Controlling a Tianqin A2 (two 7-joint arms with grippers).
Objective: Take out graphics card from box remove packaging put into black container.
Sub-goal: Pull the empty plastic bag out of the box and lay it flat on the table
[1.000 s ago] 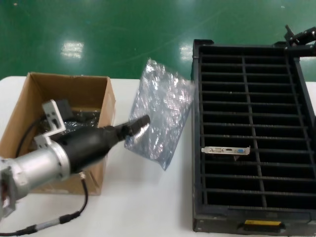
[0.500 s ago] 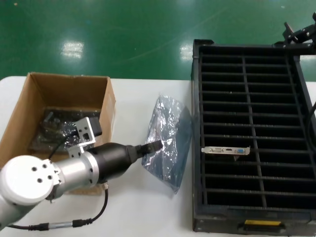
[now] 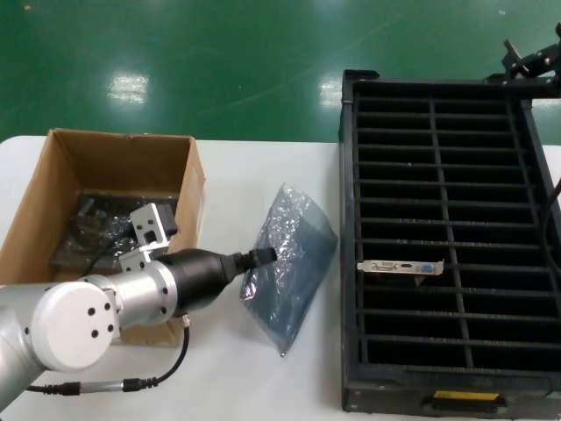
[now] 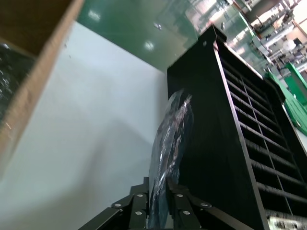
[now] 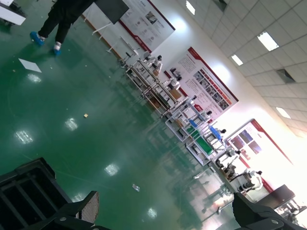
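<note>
Packaging [image 3: 289,263] is what your left gripper [image 3: 266,255] is starting to release right now: in the left wrist view its two fingers [image 4: 138,207] are starting to open around the lower edge of the crinkled bag [image 4: 168,158], which is standing up on edge between them. In the head view, you are holding the bag at centre frame, over the white table [image 3: 254,368], between the box [image 3: 105,219] at the left and the black container [image 3: 447,254] at the right. The bag's right corner is lying just beside the container's left wall.

Your graphics card [image 3: 401,267] is sitting in a slot of the container's left column, in the lower half of the tray, its silver bracket with the blue port facing up. Dark items are lying in the bottom of the cardboard box.

Your right gripper [image 5: 165,211] is waiting at the upper right of the head view, beyond the tray's far corner; in the right wrist view its fingers are standing wide apart, gripping nothing.
</note>
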